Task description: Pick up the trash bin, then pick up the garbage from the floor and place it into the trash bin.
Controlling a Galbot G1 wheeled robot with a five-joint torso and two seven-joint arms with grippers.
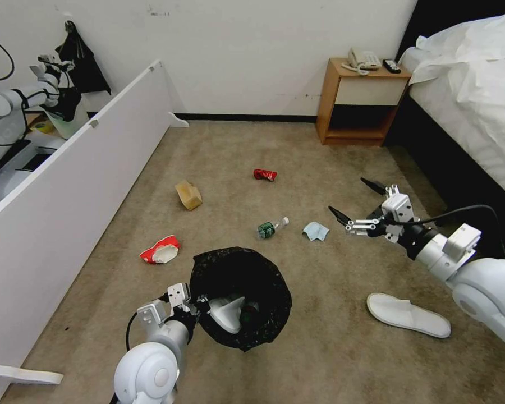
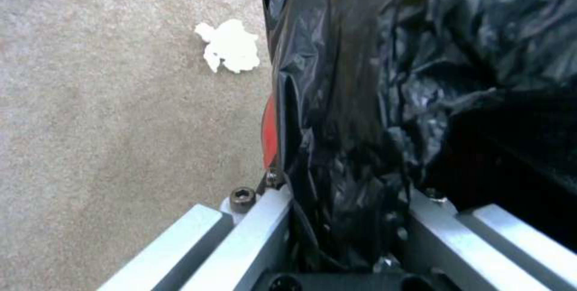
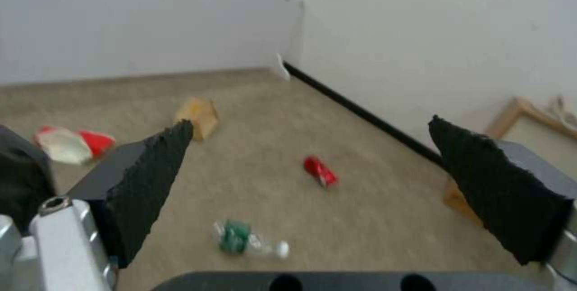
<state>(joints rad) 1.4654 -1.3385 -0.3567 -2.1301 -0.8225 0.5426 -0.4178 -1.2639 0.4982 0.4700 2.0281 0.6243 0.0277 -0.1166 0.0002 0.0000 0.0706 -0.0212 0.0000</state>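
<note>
My left gripper (image 1: 199, 307) gripped the trash bin (image 1: 247, 292) by its rim; my right gripper (image 1: 358, 203), fingers spread empty, hovered to the right of the bottle (image 1: 270, 227), still high above the floor.

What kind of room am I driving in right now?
Most likely a hotel-style bedroom: a bed with white linen on the right, a wooden nightstand carrying a corded phone against the far wall, and beige carpet strewn with litter, including a white slipper.
</note>
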